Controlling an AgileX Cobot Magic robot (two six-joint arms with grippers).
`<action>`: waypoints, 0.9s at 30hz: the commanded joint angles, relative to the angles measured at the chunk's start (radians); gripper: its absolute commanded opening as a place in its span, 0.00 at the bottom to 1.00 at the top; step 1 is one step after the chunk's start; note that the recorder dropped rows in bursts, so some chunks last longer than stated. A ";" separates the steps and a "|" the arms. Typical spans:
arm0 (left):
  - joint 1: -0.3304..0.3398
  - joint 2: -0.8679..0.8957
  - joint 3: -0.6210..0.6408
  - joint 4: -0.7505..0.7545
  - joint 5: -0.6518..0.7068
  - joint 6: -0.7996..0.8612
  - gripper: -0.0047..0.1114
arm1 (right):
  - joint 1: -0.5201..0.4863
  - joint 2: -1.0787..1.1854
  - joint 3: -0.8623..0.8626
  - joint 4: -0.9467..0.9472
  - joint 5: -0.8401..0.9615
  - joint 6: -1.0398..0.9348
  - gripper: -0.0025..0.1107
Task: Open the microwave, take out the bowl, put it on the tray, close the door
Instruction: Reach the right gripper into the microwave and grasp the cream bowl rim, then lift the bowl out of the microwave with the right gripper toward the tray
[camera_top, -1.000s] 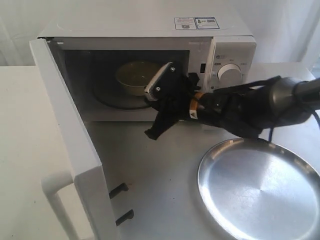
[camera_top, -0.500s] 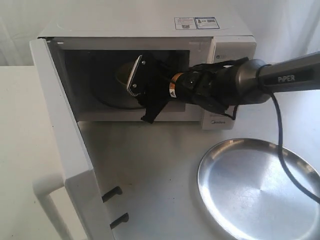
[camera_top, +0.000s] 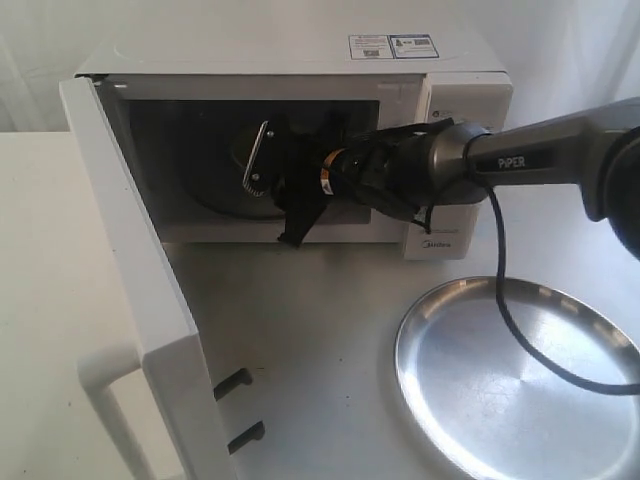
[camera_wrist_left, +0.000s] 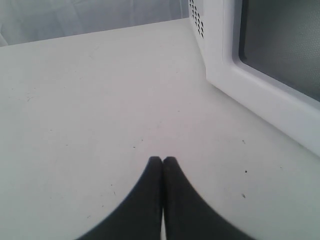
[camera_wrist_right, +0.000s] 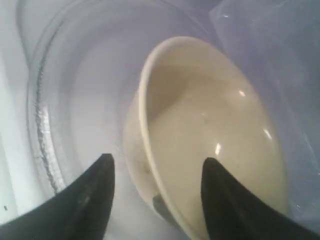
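Door (camera_top: 125, 290) is open. Right end effector (camera_wrist_right: 159, 161) is inside the microwave (camera_top: 300, 50), released, fingers apparently straddling the rim of the bowl (camera_wrist_right: 215, 130) w/o gripping. Bowl sits on the glass turntable (camera_wrist_right: 65, 100). Left end effector (camera_wrist_left: 162, 167) is clenched on nothing, low over the table (camera_wrist_left: 75, 100). Risks: a thin pinch on smooth ceramic may slip or tip the bowl, and it could clip the cavity edge en route to the tray (camera_top: 520, 390).

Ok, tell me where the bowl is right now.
The bowl sits inside the microwave on the glass turntable, upper-middle of the exterior view, its rim between the open fingers of the right gripper.
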 joint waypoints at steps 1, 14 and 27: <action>-0.001 -0.002 0.003 -0.003 -0.001 -0.006 0.04 | 0.022 0.018 -0.023 -0.010 0.022 -0.004 0.32; -0.001 -0.002 0.003 -0.003 -0.001 -0.006 0.04 | 0.052 -0.082 0.055 -0.006 0.031 0.169 0.02; -0.001 -0.002 0.003 -0.003 -0.001 -0.006 0.04 | 0.100 -0.810 0.694 0.105 0.198 0.783 0.02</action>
